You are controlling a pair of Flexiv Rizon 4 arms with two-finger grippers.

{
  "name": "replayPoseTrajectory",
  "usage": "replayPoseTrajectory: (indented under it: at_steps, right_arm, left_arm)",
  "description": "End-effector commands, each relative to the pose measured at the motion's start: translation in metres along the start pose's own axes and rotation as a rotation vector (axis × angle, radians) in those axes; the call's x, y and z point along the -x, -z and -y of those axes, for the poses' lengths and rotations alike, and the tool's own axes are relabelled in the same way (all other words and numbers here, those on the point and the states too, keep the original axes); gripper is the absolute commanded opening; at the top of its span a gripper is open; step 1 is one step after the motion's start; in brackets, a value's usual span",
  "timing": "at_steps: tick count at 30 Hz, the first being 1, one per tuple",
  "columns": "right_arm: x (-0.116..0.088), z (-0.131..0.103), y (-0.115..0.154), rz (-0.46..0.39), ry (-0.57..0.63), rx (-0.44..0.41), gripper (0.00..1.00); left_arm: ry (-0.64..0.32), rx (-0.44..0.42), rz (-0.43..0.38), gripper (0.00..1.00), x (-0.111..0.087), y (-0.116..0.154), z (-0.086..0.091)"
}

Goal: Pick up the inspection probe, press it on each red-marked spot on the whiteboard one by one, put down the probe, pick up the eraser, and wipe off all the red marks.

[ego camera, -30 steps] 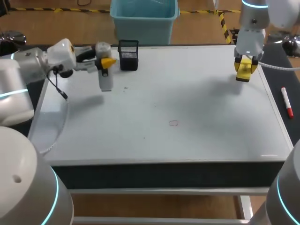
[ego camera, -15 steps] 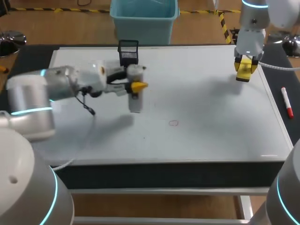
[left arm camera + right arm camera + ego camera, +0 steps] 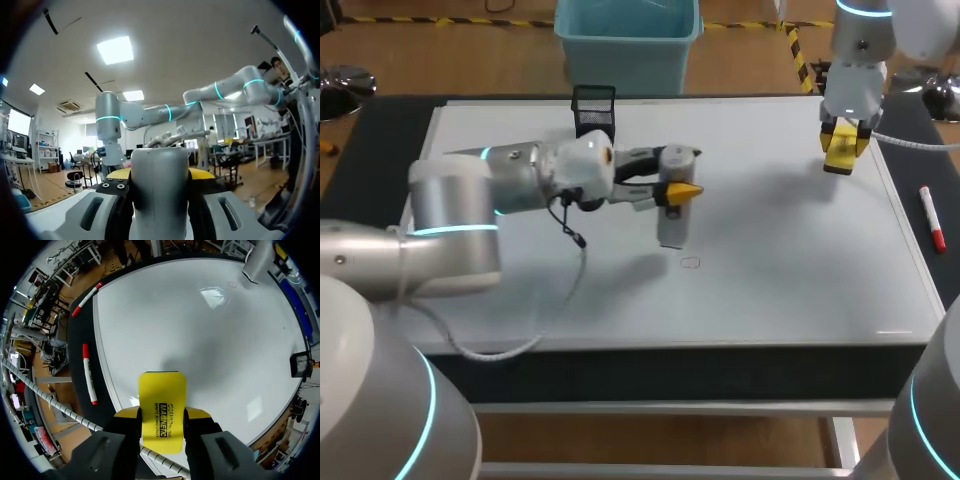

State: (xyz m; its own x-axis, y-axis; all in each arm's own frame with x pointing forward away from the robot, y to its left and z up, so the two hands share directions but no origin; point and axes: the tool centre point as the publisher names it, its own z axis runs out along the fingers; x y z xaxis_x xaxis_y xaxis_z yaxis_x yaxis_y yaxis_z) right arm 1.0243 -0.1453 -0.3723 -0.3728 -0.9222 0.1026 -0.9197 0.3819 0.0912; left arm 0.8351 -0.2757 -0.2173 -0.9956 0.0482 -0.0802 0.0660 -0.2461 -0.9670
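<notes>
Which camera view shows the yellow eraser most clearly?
The right wrist view: the eraser is close, held in the right pincer. The head view shows it small and far; the left wrist view misses it.

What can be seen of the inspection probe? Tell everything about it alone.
The inspection probe is a smooth pale grey cylinder with a rounded top. It hangs upright, clamped from two sides in the left gripper, its lower end over the whiteboard close beside a small red mark; it does not touch the board.
</notes>
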Motion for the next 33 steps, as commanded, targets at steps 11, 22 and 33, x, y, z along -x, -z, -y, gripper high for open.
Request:
replayPoseTrajectory:
  at_steps: [11,22,33]
  right_arm:
    - [-0.001,0.001,0.001,-0.002,0.002,-0.001,0.00]
    - [-0.001,0.001,0.001,-0.002,0.002,-0.001,0.00]
    - [-0.001,0.001,0.001,-0.002,0.002,-0.001,0.00]
  left_arm:
    - [0.027,-0.010,-0.018,0.00,-0.004,-0.030,-0.028]
    - [0.039,-0.007,-0.016,0.00,-0.005,-0.031,-0.036]
    - [0.051,0.001,-0.016,0.00,-0.002,-0.030,-0.046]
